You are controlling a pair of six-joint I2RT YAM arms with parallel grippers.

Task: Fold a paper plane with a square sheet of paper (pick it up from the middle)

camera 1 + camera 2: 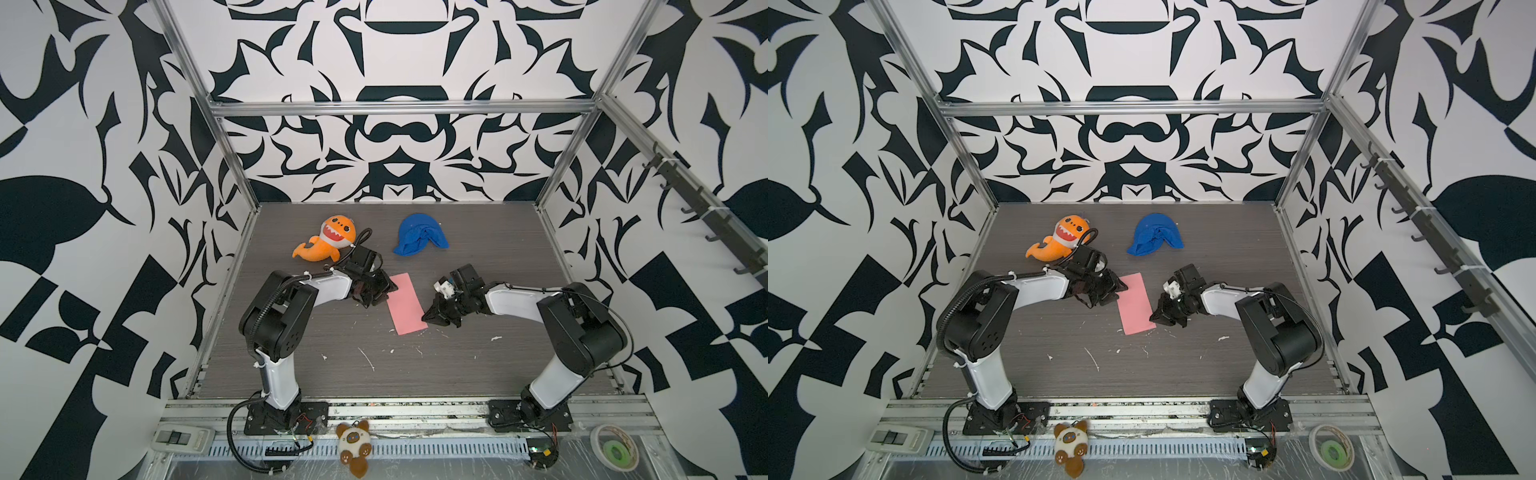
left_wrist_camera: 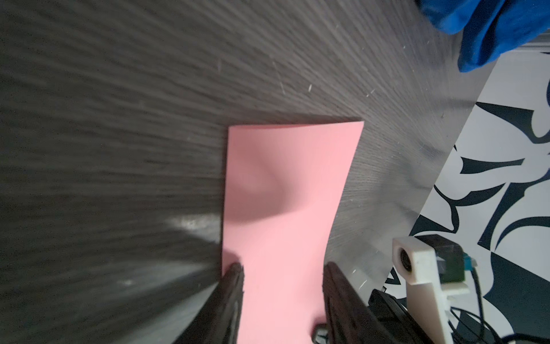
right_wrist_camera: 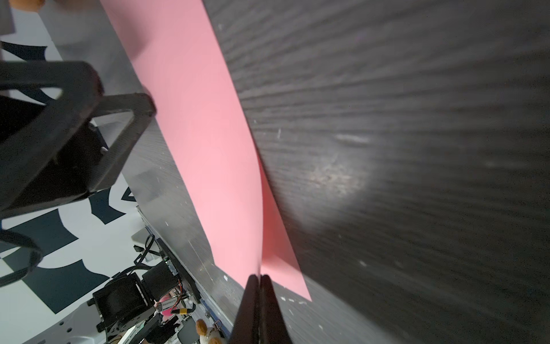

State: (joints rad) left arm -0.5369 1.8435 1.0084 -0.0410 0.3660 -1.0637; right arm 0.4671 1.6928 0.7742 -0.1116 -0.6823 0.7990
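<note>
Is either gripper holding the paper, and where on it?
The right gripper is shut on the square sheet of paper, pinching its long edge near the front corner. The left gripper is open over it, gripping nothing.

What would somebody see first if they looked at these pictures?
Probably the pink paper, bright in the middle of the dark table, with the left gripper open at one side and the right gripper pinched shut on the other. Behind it sit an orange shark plush and a blue cloth.
</note>
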